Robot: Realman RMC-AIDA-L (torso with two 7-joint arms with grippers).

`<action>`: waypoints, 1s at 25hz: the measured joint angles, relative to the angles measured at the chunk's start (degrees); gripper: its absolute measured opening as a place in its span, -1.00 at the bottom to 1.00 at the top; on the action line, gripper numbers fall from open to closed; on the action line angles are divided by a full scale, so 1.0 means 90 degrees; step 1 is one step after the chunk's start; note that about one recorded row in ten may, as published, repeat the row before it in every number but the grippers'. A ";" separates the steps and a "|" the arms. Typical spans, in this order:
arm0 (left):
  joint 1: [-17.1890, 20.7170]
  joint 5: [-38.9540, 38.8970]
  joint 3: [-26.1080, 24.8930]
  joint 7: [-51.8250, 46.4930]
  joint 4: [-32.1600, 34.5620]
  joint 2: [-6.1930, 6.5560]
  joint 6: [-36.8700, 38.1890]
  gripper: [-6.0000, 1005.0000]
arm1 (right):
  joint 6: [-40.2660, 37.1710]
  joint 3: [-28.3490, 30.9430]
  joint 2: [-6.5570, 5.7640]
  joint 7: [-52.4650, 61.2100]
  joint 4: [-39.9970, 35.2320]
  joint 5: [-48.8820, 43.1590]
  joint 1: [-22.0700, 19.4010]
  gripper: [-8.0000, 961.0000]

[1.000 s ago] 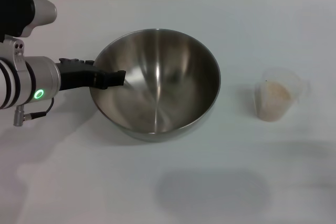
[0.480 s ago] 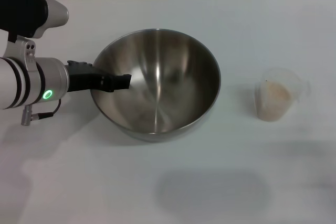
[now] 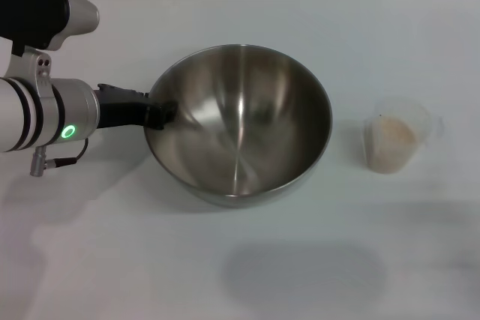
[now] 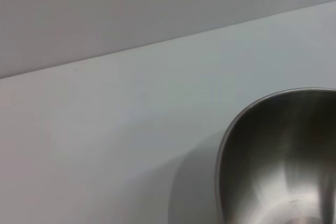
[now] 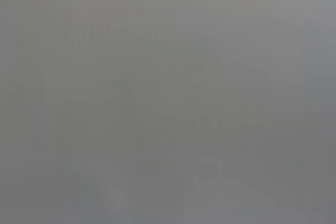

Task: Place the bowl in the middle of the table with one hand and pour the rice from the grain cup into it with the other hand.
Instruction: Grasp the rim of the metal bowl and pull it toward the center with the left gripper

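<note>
L gripper [image 3: 161,116] fingers closing on bowl [image 3: 240,125] rim, frame left-center. Bowl sits mid-frame on table [image 3: 112,260]. Grain cup [image 3: 396,142] w/ rice [image 3: 393,139] at right, well apart, path btwn unobstructed. R gripper not visible.

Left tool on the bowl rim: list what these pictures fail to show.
- Head view: the left tool sits at the bowl rim; its grip is hidden by the rim.
- Left wrist view: the bowl is cut off by the edge, no fingers visible.
- Right wrist view: plain grey; right tool unseen.
</note>
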 joint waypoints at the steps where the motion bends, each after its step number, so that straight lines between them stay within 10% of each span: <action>1: -0.0003 0.0000 -0.0001 0.0000 -0.0006 0.0000 -0.0002 -0.11 | 0.0000 0.0000 0.0000 0.0000 0.0000 0.0000 -0.0001 0.74; 14: -0.0167 -0.0331 -0.0207 -0.0024 0.0017 0.0004 -0.0199 -0.86 | 0.0000 0.0000 0.0000 0.0000 0.0000 0.0000 -0.0010 0.74; 25: -0.0689 -0.0732 -0.0814 0.0050 0.0282 0.0019 -0.0648 -0.90 | 0.0001 -0.0009 0.0000 0.0000 0.0000 0.0000 -0.0008 0.74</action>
